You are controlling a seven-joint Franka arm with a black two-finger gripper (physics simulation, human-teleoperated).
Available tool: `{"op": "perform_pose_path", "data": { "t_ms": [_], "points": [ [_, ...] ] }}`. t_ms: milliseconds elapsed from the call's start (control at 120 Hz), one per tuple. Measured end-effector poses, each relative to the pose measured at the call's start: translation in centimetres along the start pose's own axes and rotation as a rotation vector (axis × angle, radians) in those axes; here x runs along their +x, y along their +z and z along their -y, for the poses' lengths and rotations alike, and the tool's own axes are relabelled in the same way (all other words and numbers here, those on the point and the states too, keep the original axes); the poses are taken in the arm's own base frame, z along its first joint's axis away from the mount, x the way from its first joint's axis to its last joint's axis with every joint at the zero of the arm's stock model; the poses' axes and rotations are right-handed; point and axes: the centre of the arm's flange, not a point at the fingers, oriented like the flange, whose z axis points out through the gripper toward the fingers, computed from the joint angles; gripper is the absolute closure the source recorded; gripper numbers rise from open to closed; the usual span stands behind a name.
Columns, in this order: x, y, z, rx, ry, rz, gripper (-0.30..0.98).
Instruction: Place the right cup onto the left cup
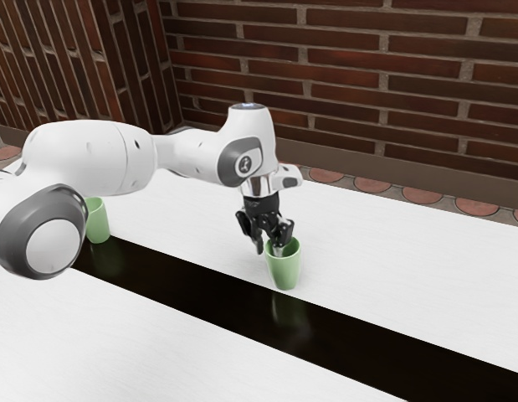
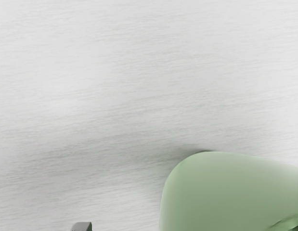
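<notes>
Securing a grip seems the step in hand, with closing, then lifting, called for next. Toward the exterior view's nine o'clock stands a green, tapered, ceramic-looking cup [image 1: 98, 221]; centrally, the black, two-fingered, metal-and-plastic gripper [image 1: 269, 246] is spread wide across the wall of a second green, tapered, ceramic-looking cup [image 1: 284, 270] at its five o'clock, upright, smooth, widening to an open mouth.
</notes>
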Motion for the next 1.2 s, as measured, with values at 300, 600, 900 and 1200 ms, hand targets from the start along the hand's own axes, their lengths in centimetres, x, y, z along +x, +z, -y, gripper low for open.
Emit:
{"op": "perform_pose_path", "data": {
  "t_ms": [300,600,900,1200],
  "points": [
    [-0.2,-0.3,-2.5,0.005,0.034,-0.006,0.73],
    [-3.9,-6.2,-3.0,0.025,0.042,-0.044,0.77],
    [-12.6,-17.7,1.5,0.053,-0.024,-0.139,0.78],
    [-17.0,-23.0,13.5,0.099,-0.196,-0.155,0.78]
  ]
}}
